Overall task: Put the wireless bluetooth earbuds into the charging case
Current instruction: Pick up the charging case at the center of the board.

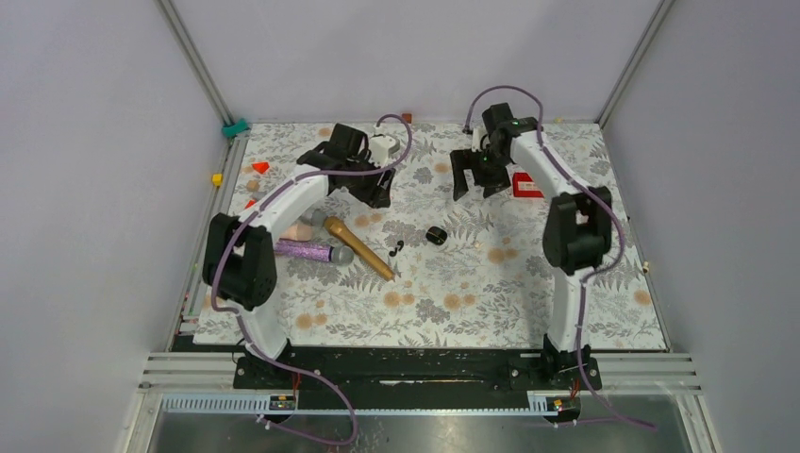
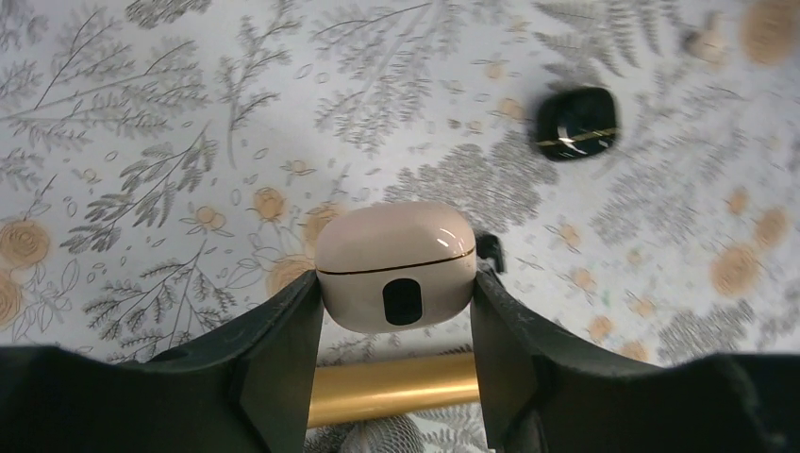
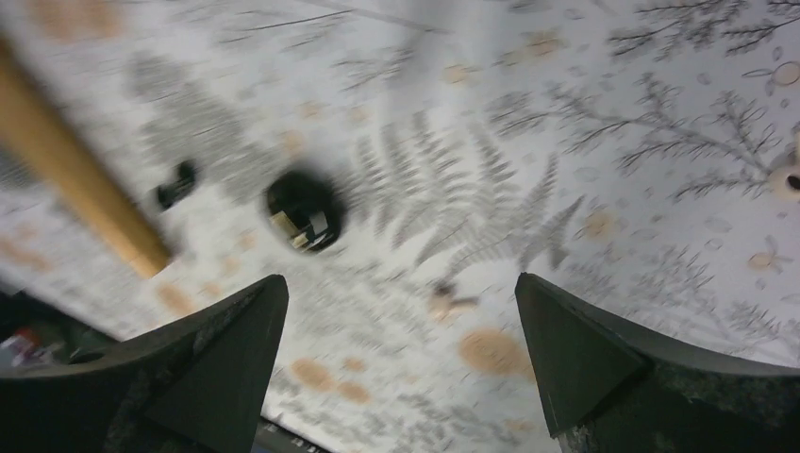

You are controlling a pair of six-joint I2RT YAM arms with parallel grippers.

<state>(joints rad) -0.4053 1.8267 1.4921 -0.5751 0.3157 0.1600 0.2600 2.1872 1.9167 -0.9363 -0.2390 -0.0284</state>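
Observation:
A small glossy black pebble lies on the floral mat; it also shows in the left wrist view [image 2: 576, 123] and the right wrist view [image 3: 302, 209]. The black earbuds [image 1: 395, 249] lie just left of it, near the gold microphone's tip, and are a blurred dark speck [image 3: 175, 184] for the right wrist camera. My left gripper [image 1: 377, 192] [image 2: 396, 274] is shut on the cream-pink rounded charging case [image 2: 396, 264], held above the mat. My right gripper [image 1: 476, 175] [image 3: 398, 279] hangs open and empty, behind and to the right of the black pebble.
A gold microphone [image 1: 358, 247] [image 2: 391, 387] and a purple glitter microphone [image 1: 311, 252] lie left of centre. A pinkish object [image 1: 300, 229] sits beside the left arm. A red block [image 1: 526, 186] lies under the right arm, and a red triangle [image 1: 260, 167] is at the back left.

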